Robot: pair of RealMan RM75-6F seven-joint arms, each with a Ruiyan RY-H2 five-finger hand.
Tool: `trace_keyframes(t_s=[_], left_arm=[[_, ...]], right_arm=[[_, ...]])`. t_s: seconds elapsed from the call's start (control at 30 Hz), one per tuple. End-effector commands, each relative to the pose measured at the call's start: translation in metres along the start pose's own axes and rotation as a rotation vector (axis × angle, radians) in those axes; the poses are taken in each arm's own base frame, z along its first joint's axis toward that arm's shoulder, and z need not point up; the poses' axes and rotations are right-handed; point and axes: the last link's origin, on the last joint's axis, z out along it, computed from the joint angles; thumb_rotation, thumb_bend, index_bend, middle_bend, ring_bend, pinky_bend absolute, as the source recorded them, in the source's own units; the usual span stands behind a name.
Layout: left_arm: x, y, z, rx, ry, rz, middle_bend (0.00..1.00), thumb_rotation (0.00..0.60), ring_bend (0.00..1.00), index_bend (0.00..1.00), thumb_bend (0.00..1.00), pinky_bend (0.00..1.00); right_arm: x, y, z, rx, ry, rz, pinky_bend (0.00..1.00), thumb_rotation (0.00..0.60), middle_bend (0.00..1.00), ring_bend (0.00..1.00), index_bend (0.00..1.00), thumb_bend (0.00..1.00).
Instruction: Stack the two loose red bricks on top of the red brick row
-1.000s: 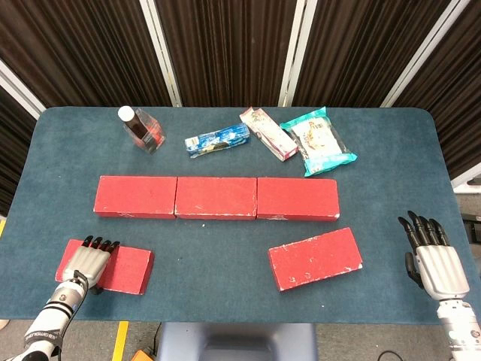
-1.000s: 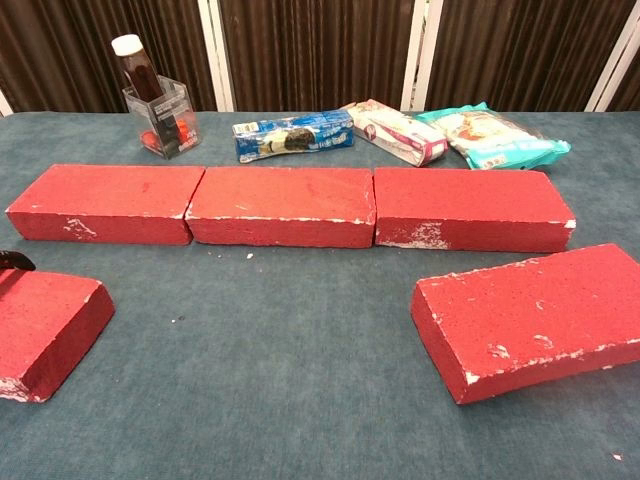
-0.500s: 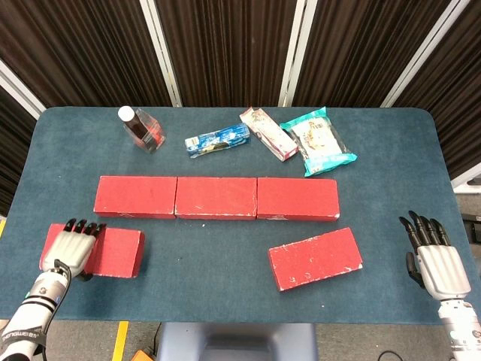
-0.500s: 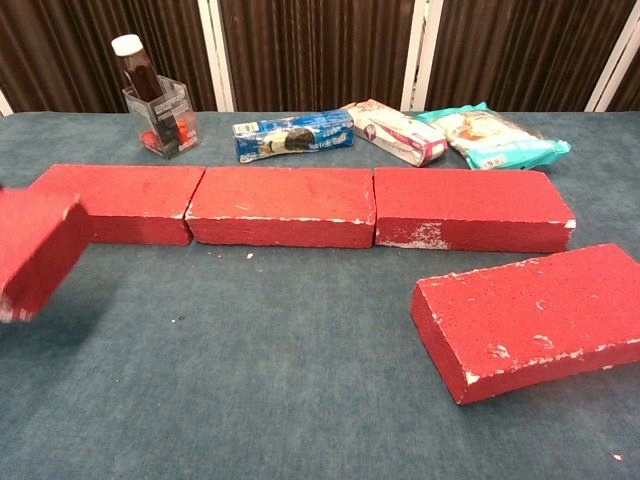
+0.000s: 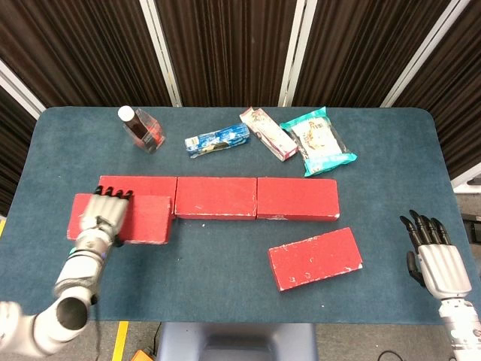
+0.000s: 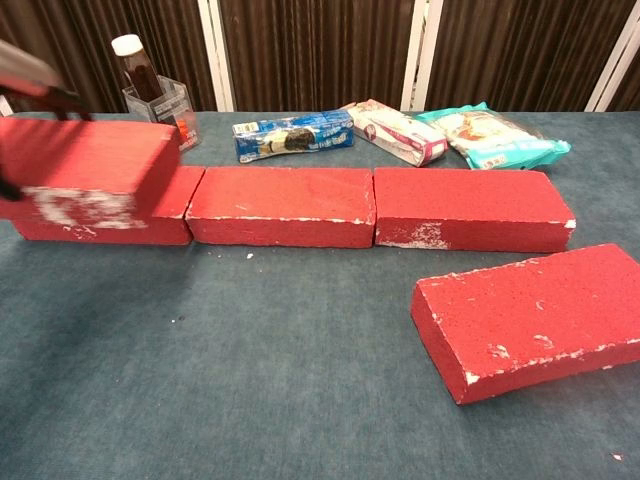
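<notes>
Lifted brick now over blue table

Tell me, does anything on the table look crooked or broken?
The loose brick near the right side lies askew, not lined up with the row. Its edges look chipped white. The left hand holds the other brick over the row's left end.

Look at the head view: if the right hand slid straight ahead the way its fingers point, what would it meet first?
Probably nothing: the right hand points up the bare strip of table beside the row's end; the loose brick lies off to its side. Depth is uncertain.
</notes>
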Motion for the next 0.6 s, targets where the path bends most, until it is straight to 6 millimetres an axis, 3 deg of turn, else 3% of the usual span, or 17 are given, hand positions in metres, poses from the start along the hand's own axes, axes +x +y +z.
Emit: trace_keyframes(t_s=[0.03,0.27,0.6], left_arm=[[0.043,0.072,0.009,0.013,0.026,0.078,0.16,0.600,0.00,0.07,0.32,0.02],[0.043,0.115,0.020,0.001,0.003,0.088,0.16,0.600,0.00,0.07,0.32,0.02],[0.064,0.122,0.034,0.032,0.028,0.048,0.16,0.600,0.00,0.07,0.32,0.02]], right_arm=[[0.000,-0.001,0.000,0.003,0.000,0.001,0.00,0.600,0.07,0.00,0.14,0.72],[-0.002,0.000,0.001,0.001,-0.011,-0.006,0.00,0.600,0.07,0.00,0.14,0.71],[-0.002,0.000,0.002,-0.004,-0.011,-0.007,0.00,0.600,0.07,0.00,0.14,0.71]])
